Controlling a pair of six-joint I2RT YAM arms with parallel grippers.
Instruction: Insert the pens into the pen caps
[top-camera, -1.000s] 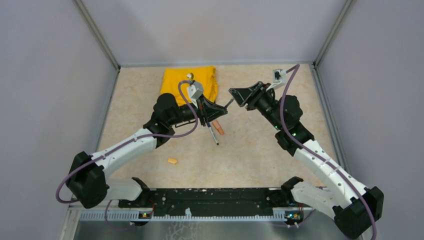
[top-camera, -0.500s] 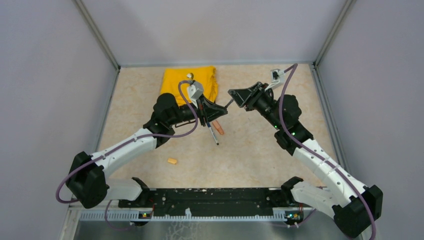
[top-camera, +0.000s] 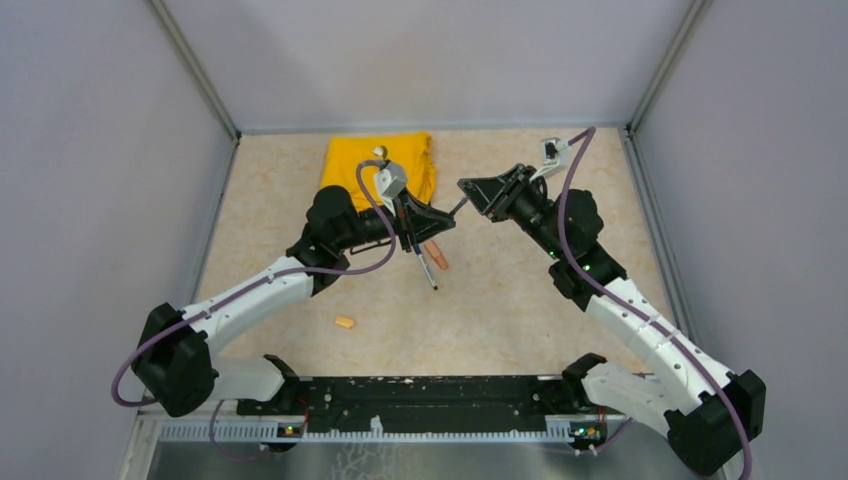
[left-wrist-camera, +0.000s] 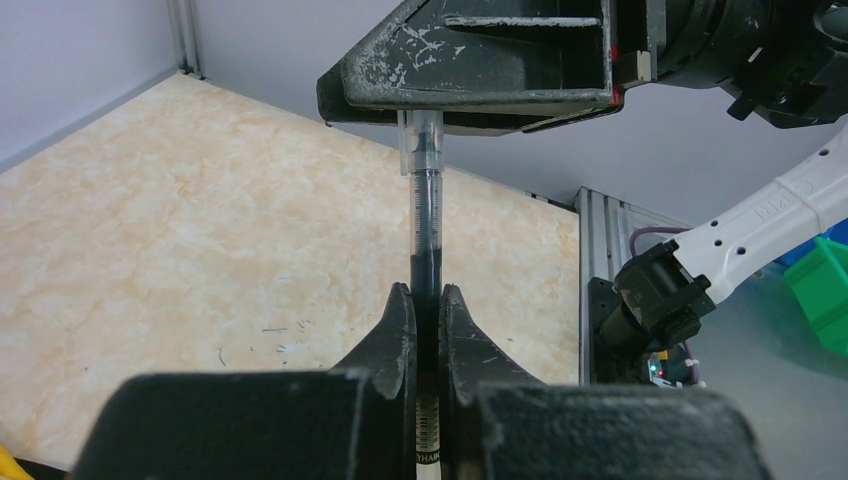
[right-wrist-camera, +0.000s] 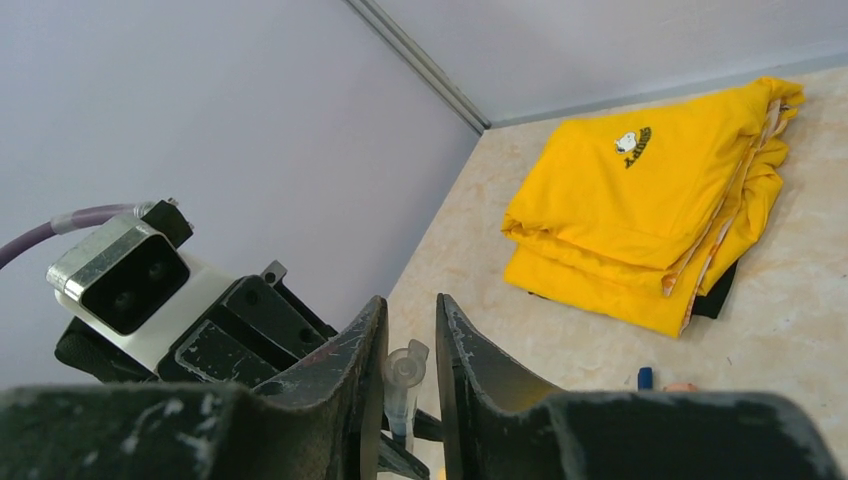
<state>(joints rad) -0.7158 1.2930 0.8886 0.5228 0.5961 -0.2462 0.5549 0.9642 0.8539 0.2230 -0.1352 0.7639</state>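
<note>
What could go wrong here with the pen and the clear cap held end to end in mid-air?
1. The left end effector grips the pen with much barrel sticking out, so an off-axis push could tilt it or slide it back.
2. The right end effector pinches the clear cap by one end; it might twist or pop loose.
3. A dropped part would land by the orange marker and other pen below.

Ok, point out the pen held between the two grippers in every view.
Top external: the pen is a thin line at centre, bridging the left gripper and the right gripper.
Left wrist: centre, rising from the left gripper's fingers to the right gripper above.
Right wrist: bottom centre, mostly hidden; the clear cap on its tip shows between the fingers.
Shared landmark: the right gripper.
</note>
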